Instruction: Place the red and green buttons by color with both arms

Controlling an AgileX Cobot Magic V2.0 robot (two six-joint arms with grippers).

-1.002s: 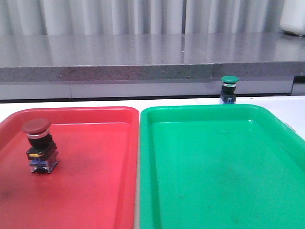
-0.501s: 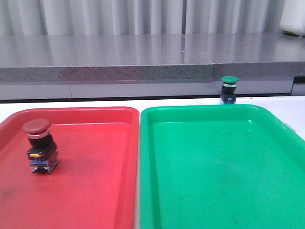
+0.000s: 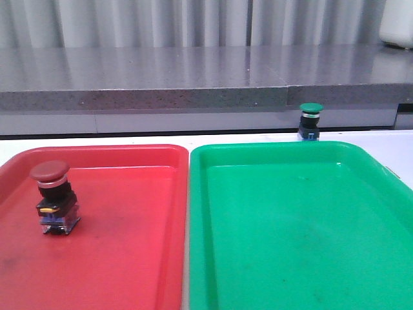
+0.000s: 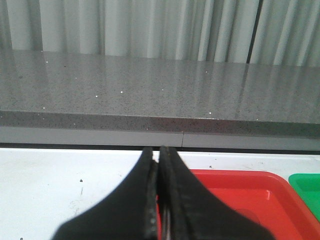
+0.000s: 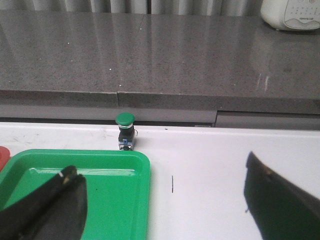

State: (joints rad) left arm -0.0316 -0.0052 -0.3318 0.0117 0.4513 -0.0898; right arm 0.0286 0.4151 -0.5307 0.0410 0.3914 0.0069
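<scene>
The red button (image 3: 54, 197) stands upright inside the red tray (image 3: 129, 258), near its left side. The green button (image 3: 310, 121) stands on the white table behind the green tray (image 3: 297, 245), outside it; it also shows in the right wrist view (image 5: 125, 131) beyond the tray's far corner (image 5: 135, 165). No gripper shows in the front view. My left gripper (image 4: 158, 155) is shut and empty, over the table by the red tray's edge (image 4: 235, 185). My right gripper (image 5: 160, 172) is wide open and empty, well short of the green button.
A grey stone ledge (image 3: 193, 77) runs along the back of the table, right behind the green button. A white appliance (image 5: 292, 14) sits on it at the far right. White tabletop (image 5: 210, 170) lies right of the green tray.
</scene>
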